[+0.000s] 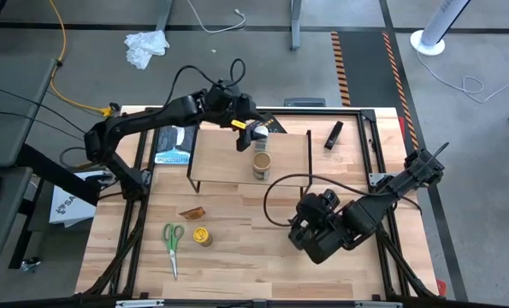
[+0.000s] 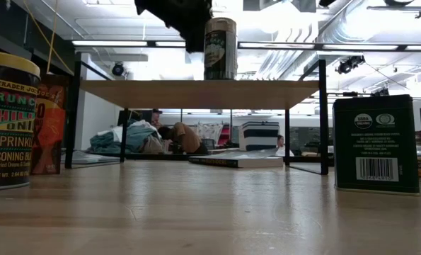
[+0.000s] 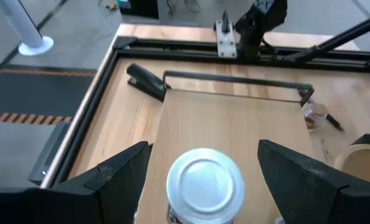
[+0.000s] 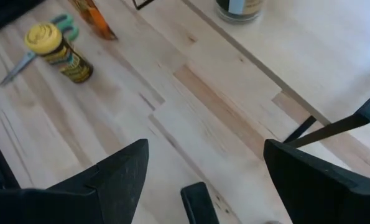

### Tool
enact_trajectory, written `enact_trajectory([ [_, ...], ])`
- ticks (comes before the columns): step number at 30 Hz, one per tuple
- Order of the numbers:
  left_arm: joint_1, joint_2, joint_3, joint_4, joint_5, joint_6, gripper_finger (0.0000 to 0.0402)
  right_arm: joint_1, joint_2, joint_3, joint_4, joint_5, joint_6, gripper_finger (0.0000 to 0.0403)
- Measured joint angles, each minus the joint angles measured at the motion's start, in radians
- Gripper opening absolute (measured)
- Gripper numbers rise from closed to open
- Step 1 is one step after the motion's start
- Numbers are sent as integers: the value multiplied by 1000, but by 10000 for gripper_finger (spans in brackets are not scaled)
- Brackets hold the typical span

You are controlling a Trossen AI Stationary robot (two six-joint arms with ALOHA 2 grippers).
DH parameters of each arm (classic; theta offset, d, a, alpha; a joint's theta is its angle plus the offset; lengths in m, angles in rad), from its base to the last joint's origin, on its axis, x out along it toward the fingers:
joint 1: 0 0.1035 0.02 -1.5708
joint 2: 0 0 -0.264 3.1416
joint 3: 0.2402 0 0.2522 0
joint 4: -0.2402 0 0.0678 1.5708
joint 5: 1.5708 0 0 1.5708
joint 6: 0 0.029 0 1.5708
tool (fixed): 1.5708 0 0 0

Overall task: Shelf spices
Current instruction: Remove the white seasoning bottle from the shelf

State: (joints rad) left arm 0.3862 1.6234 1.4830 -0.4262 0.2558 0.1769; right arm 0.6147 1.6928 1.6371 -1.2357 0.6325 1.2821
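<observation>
Item, step in hand — placing. My left gripper (image 3: 203, 177) hangs over the shelf (image 1: 220, 158), fingers spread wide, a clear gap on either side of the white-lidded jar (image 3: 204, 182), gripping nothing. That jar stands upright on the shelf's flat top, toward its right half; I judge it delivered and released.

Item, my right gripper (image 4: 203, 180) — well above the table in front of the shelf's right end, fingers likewise wide apart and empty. A small dark object lies on the wood just beneath it; I cannot tell what it is.

Item, spices not yet shelved:
- yellow-lidded jar (image 1: 202, 236), on the table in front of the shelf, near the green-handled scissors (image 1: 172, 243)
- orange-brown packet (image 1: 192, 212), just behind that jar
- small black tin (image 2: 376, 144), upright on the table
- tiny brown jar (image 3: 314, 114), on the table by the shelf's front right corner

Containers: every jar and tin in view is lidded; contents unseen. The shelf bears two jars.

Next move, as I judge it — lift the left gripper straight up clear of the lid without knocking it, then reach for another spice; the yellow-lidded jar lies open to approach.
</observation>
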Motion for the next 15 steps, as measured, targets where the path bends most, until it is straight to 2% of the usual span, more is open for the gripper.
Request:
enact_trajectory([
  [9,0,51,0,-5,7,69,300,0,0,0,30,7,2,315],
  [15,7,59,0,-70,23,94,300,0,0,0,36,7,2,315],
])
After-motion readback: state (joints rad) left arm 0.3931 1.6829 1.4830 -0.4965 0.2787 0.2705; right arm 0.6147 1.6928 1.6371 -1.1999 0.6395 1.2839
